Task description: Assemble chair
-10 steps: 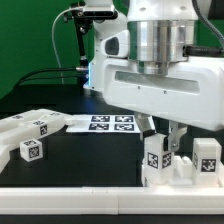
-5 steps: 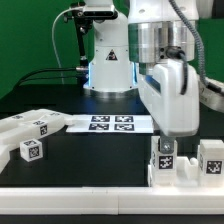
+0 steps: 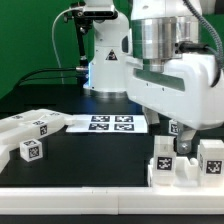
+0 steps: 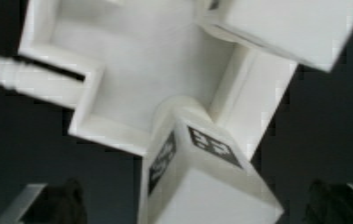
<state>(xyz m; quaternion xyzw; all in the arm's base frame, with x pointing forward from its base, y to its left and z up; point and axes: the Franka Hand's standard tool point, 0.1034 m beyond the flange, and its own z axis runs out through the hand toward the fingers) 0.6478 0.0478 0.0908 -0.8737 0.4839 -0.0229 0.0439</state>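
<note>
The chair is in loose white tagged pieces. A partly joined block stands at the front of the exterior view's right, with a tagged upright piece on it and another tagged piece beside it. My gripper hangs just above this block. In the wrist view the tagged white piece lies between the jaws, a peg sticks out of the side of the larger white piece behind it, and my gripper stands open with dark gaps on both sides of the piece. Each finger is clear of it.
More white tagged pieces lie at the exterior view's left, one small block nearest the front. The marker board lies flat at the middle back. A white rim borders the black table's front edge.
The jaws have spread wide and let go of the upright tagged piece. The hand turned about its wrist and now sits slightly further toward the exterior view's right.
</note>
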